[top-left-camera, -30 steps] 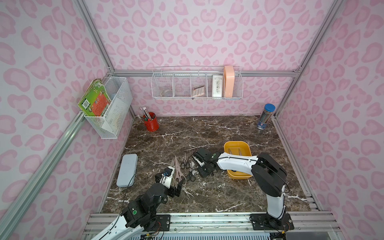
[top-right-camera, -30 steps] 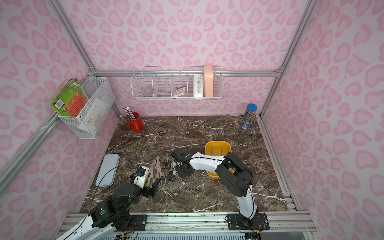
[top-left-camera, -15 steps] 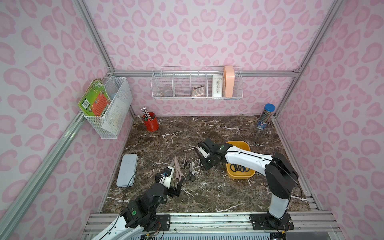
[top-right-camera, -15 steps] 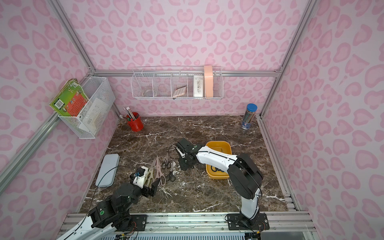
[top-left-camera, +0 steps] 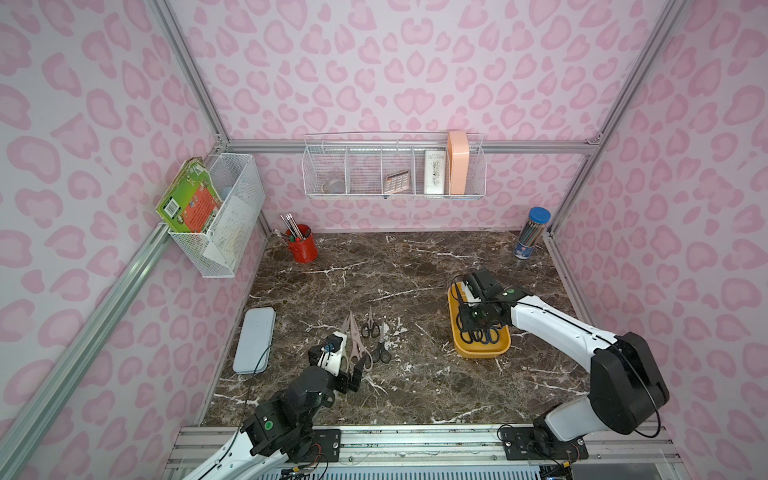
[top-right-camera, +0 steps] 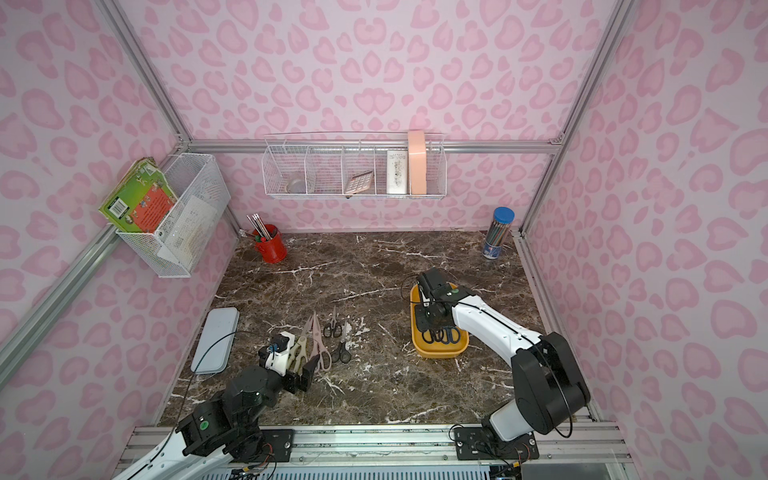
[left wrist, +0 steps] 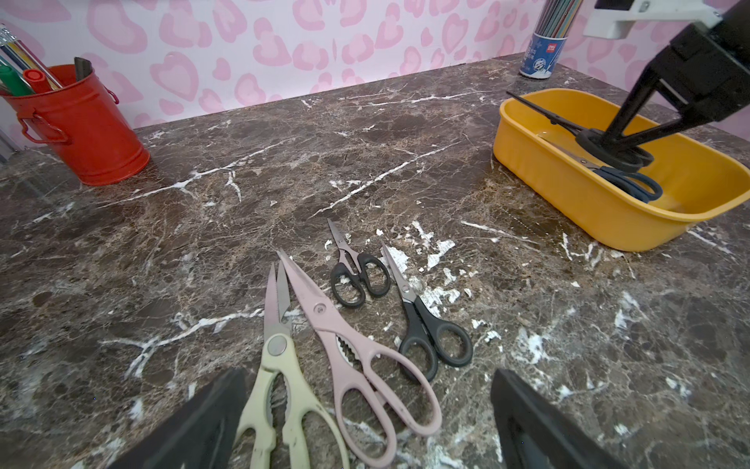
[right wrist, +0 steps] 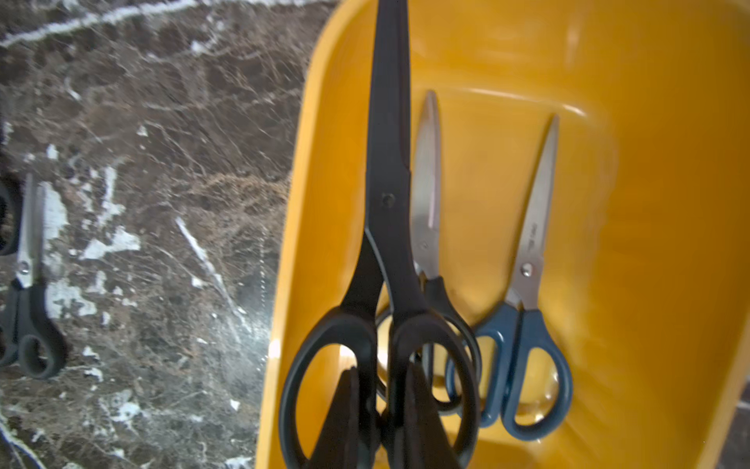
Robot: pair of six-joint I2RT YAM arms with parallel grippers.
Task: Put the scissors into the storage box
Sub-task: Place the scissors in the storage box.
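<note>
My right gripper (right wrist: 381,390) is shut on the handle of an all-black pair of scissors (right wrist: 385,203), held over the yellow storage box (top-left-camera: 482,354). Its handles hang low inside the box, and its tip points to the far end. Below it in the box lie a blue-handled pair (right wrist: 527,284) and a black-handled steel pair (right wrist: 426,182). On the marble lie a cream pair (left wrist: 276,365), a pale pink pair (left wrist: 324,325), a small black pair (left wrist: 357,272) and another black pair (left wrist: 422,325). My left gripper (left wrist: 367,377) stands open just short of the cream and pink handles, holding nothing.
A red pen pot (top-left-camera: 302,248) stands at the back left and a tube of coloured pencils (top-left-camera: 530,232) at the back right. A flat grey-blue case (top-left-camera: 254,338) lies along the left wall. White wire baskets (top-left-camera: 395,170) hang on the walls.
My right gripper has carried the all-black scissors from the middle of the table rightward to over the storage box. The left arm has stayed still and open.
</note>
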